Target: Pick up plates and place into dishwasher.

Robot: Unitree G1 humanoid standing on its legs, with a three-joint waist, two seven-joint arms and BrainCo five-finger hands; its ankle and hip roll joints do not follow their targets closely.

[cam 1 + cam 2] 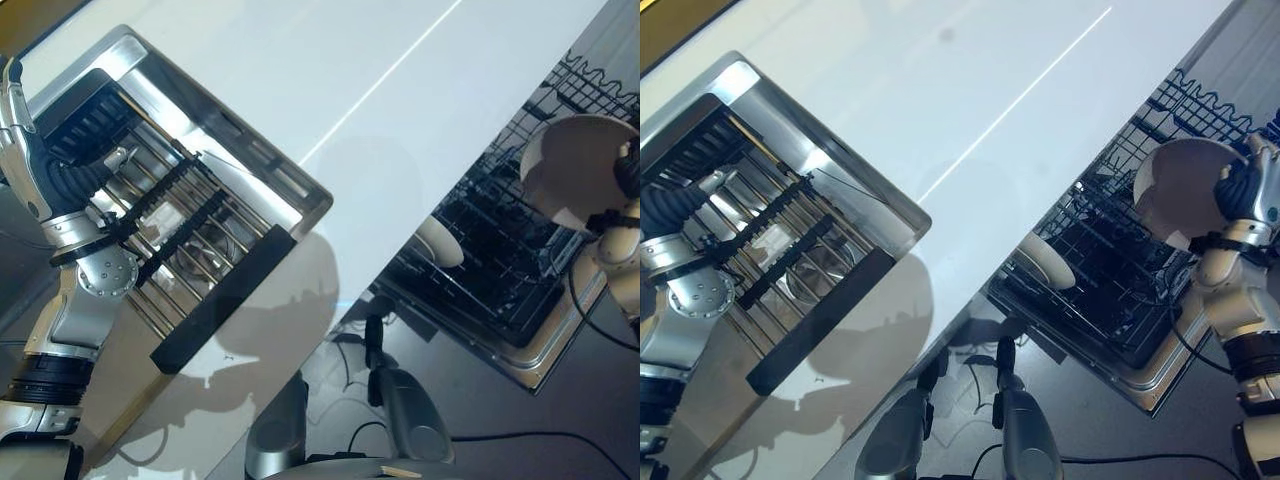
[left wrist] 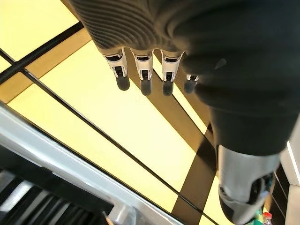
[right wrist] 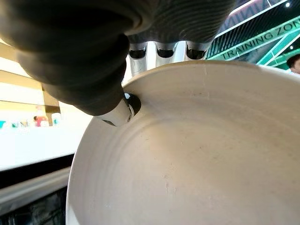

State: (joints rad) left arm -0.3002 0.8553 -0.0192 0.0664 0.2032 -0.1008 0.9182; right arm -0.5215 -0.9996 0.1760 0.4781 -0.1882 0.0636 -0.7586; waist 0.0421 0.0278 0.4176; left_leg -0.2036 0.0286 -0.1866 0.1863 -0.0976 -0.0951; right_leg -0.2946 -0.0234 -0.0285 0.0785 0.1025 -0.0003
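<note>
One plate (image 1: 1185, 190) is hanging pinched at its rim in the right hand (image 1: 1245, 190) above the dishwasher (image 1: 1120, 290) rack, risking a slip or a knock against the plate (image 1: 1045, 262) already racked, while the left hand (image 2: 145, 70), fingers straight, is idling by the sink (image 1: 250, 150).

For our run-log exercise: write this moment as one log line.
right robot hand: pinching plate over dishwasher rack | left robot hand: open, idle | rack: one dish
</note>
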